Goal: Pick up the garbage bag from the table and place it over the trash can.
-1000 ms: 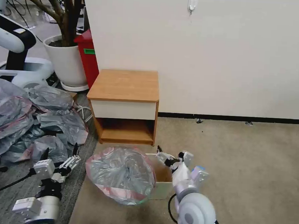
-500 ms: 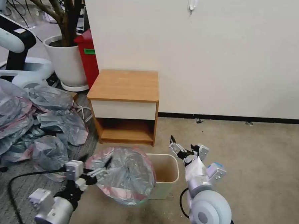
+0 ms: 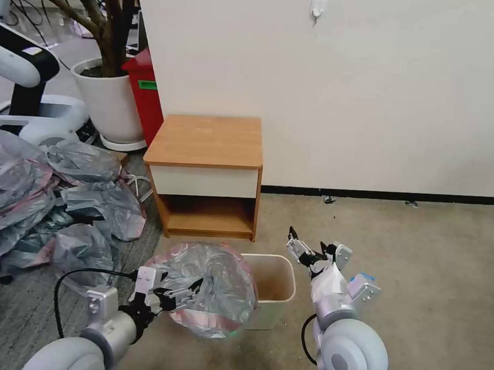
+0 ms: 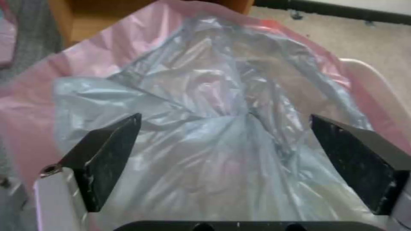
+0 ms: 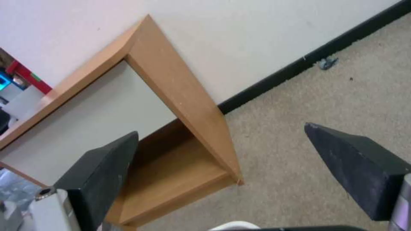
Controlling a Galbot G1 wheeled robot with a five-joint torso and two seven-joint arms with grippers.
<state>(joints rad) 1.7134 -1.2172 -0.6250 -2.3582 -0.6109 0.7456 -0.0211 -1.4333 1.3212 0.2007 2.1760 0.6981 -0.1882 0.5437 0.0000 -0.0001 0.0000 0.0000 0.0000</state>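
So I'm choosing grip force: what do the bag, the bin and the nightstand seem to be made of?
The bag: thin translucent grey plastic film with a pink rim, crinkled and glossy. The bin: smooth cream plastic, judging by its rolled rim and rounded corners. The nightstand: matte orange-brown wood or laminate with faint grain, and a cream drawer front.

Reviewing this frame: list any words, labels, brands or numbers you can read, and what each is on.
No legible text.
Green label on the red box: too small to read.
Garbage bag, trash can, table: no visible print.
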